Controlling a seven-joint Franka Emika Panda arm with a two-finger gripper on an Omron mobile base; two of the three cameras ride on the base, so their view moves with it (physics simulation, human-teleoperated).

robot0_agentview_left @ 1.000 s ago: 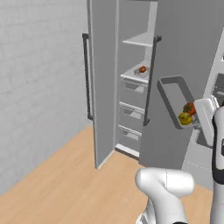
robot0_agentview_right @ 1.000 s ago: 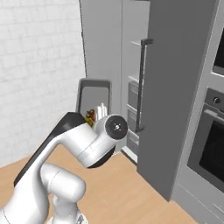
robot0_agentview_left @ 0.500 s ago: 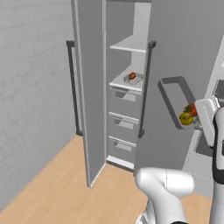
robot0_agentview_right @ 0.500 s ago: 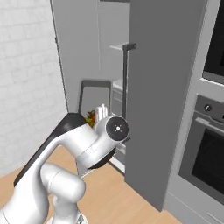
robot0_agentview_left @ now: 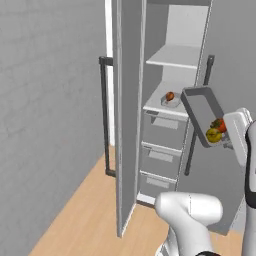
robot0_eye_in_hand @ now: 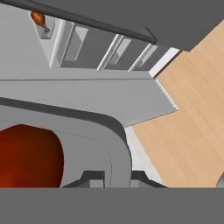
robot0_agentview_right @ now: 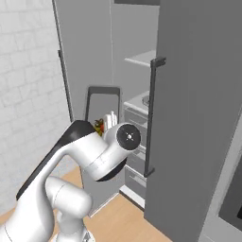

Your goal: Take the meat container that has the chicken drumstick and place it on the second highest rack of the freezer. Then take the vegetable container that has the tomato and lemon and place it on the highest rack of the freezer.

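Carrying the vegetable container (robot0_agentview_left: 202, 112), clenched in the pincer (robot0_eye_in_hand: 113, 175), closer to the freezer (robot0_agentview_left: 170, 95); highest rack (robot0_agentview_left: 176, 55) now ahead.

Meat container (robot0_agentview_left: 171, 99) with chicken drumstick (robot0_agentview_left: 170, 96) on the freezer's lower shelf (robot0_agentview_left: 159, 104).
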